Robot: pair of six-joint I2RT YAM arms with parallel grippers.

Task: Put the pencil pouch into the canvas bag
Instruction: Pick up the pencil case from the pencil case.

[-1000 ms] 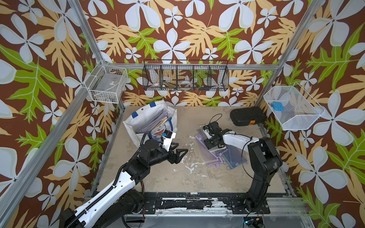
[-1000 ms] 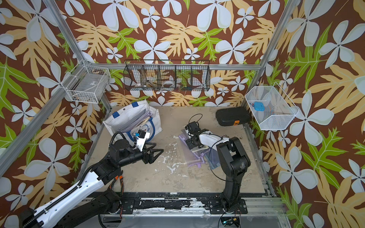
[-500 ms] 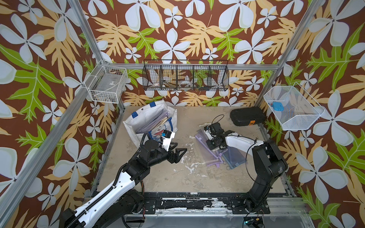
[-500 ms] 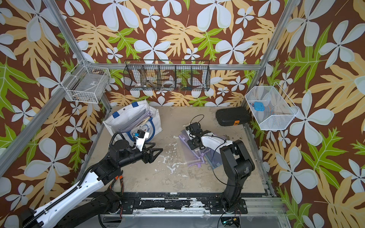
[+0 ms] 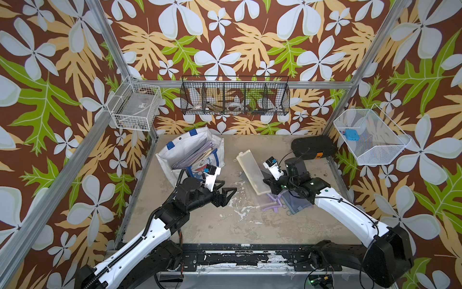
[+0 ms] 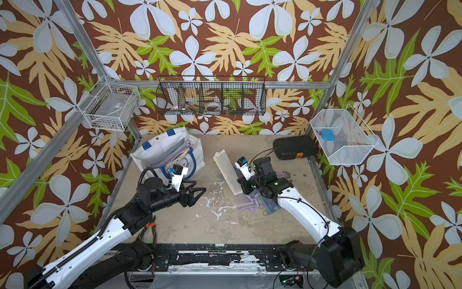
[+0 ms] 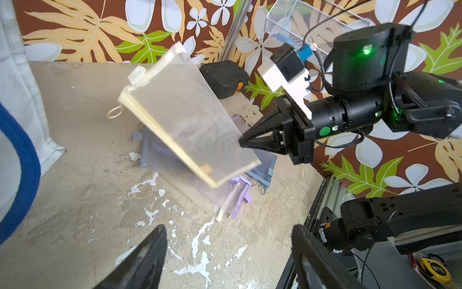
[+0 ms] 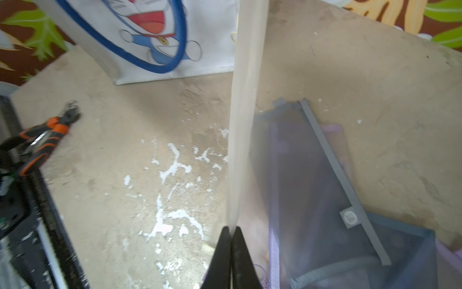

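Pencil pouch — between right end effector

The translucent cream pencil pouch is hanging tilted at the frame centre; the white canvas bag is standing open to its left.

Brown walls with big white flowers and green leaves stand all around. The tan table top has white scratches. Grey metal poles run up the corners.
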